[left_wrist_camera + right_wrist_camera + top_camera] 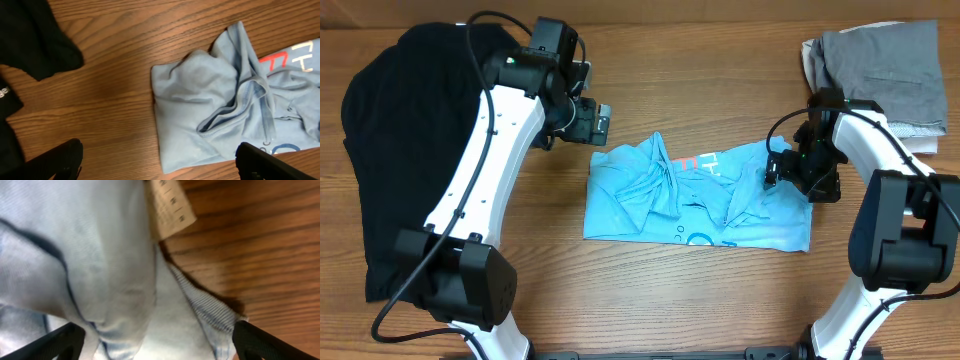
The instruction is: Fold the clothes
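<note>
Okay, early stage, you've got most of the job left. Far left of the blue T-shirt [695, 200] the black shirt [390, 150] lies in a loose heap, not folded, partly under the left arm. The left gripper [598, 122] hovers just off the T-shirt's upper left corner. Its fingers are spread wide and hold nothing, with bare wood and the T-shirt's left hem below them.

The T-shirt itself sits mid-surface, bunched into a rough rectangle. There are ridges and creases through the middle and the lettering is half buried, so I'd call it gathered, not folded. Its near edge runs fairly straight and its left edge is clean with a free corner. Its top edge is lumpy.

The right gripper [775, 170] is down at the T-shirt's upper right edge. It is spread wide with blue cloth between the fingers, not pinched as far as the wrist view shows, and the neck tag [170, 205] lies just beyond. Up and right of the T-shirt sits a gray pile [880, 70], well apart.

For room, you have open surface [700, 300] on the T-shirt's near side, a strip between it and the black shirt, and more wood on its far side.
</note>
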You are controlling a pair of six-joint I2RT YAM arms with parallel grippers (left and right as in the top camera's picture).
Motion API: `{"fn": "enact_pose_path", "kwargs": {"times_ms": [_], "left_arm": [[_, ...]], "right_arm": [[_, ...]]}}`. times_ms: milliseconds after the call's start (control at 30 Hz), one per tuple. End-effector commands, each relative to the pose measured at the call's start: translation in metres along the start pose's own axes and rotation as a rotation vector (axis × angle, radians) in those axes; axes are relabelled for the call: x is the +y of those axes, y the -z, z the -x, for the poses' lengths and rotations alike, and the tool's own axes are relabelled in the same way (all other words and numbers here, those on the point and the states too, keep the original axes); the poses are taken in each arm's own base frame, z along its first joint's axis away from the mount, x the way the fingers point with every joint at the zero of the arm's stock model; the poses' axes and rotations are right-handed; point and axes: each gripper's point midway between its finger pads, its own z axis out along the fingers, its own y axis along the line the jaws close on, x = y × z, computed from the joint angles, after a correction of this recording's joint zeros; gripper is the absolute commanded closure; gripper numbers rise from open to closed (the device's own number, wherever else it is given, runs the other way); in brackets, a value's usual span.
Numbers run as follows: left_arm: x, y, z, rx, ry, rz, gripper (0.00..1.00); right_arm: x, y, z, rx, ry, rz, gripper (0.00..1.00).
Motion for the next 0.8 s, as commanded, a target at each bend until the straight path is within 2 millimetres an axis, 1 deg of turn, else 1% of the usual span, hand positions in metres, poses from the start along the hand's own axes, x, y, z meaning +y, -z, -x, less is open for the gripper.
{"fn": "enact_pose_path", "kwargs": {"times_ms": [0, 167, 267, 300, 367, 400, 433, 467, 500, 600, 633, 700, 767], "left_arm": [[0.001, 0.013, 0.006, -0.038, -0.028, 0.007, 0.00], [0.001, 0.012, 0.006, -0.039, -0.029, 0.008, 0.00], [0.001, 0.012, 0.006, -0.037, -0.029, 0.007, 0.00], [0.001, 0.012, 0.006, -0.037, -0.029, 0.007, 0.00], [0.001, 0.012, 0.006, -0.036, -0.029, 0.007, 0.00], [0.001, 0.012, 0.006, -0.036, -0.029, 0.008, 0.00], [0.001, 0.012, 0.006, -0.036, -0.029, 0.008, 0.00], [0.001, 0.012, 0.006, -0.036, -0.029, 0.008, 0.00], [0.001, 0.012, 0.006, -0.037, -0.029, 0.008, 0.00], [0.002, 0.012, 0.006, -0.037, -0.028, 0.016, 0.00], [0.005, 0.013, 0.006, -0.039, -0.028, 0.031, 0.00], [0.010, 0.013, 0.006, -0.041, -0.027, 0.062, 0.00], [0.015, 0.013, 0.007, -0.042, -0.025, 0.089, 0.00]], "right_arm": [[-0.010, -0.008, -0.003, -0.002, -0.030, -0.013, 0.00], [-0.014, -0.024, -0.004, -0.017, -0.036, -0.008, 0.00], [-0.008, -0.034, -0.005, -0.023, -0.034, 0.031, 0.10], [-0.005, -0.037, -0.007, -0.022, -0.033, 0.054, 0.17], [0.006, -0.040, -0.010, -0.010, -0.032, 0.117, 0.37], [0.010, -0.039, -0.011, -0.004, -0.032, 0.145, 0.50], [0.015, -0.039, -0.012, 0.001, -0.031, 0.173, 0.58], [0.018, -0.038, -0.013, 0.003, -0.032, 0.193, 0.68], [0.022, -0.037, -0.012, 0.004, -0.031, 0.212, 0.76], [0.025, -0.034, -0.009, -0.002, -0.039, 0.249, 0.86], [0.023, -0.032, -0.007, -0.008, -0.047, 0.258, 0.92], [0.017, -0.027, -0.002, -0.019, -0.067, 0.263, 0.96], [0.009, -0.020, 0.004, -0.029, -0.093, 0.268, 0.96]]}}
